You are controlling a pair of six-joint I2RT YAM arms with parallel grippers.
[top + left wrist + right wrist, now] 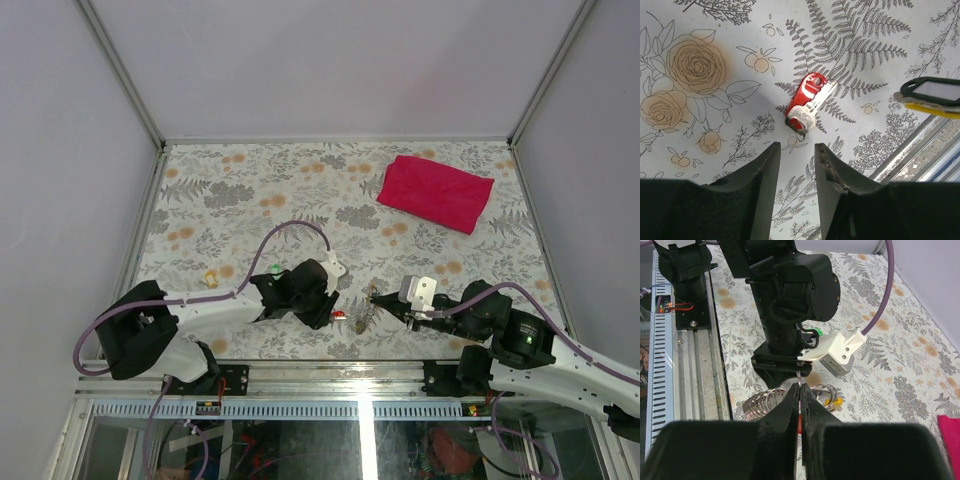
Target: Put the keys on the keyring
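A red-tagged key [807,100] with a silver blade lies flat on the floral table, just beyond my left gripper [797,146], which is open with nothing between its fingers. From above, this key [340,314] sits between the two grippers. My right gripper [800,389] is shut on the thin wire of the keyring [767,400], whose silvery coils spread to both sides of the fingers, with a yellow tag [838,402] beside them. In the top view the keyring [365,312] is held up above the table. A green-tagged key [274,268] lies behind the left arm.
A red cloth [435,192] lies at the back right. A small yellow piece [210,276] sits at the left. A black-rimmed tag over a yellow one [932,95] shows at the right of the left wrist view. The metal front rail [330,370] runs in front of both grippers.
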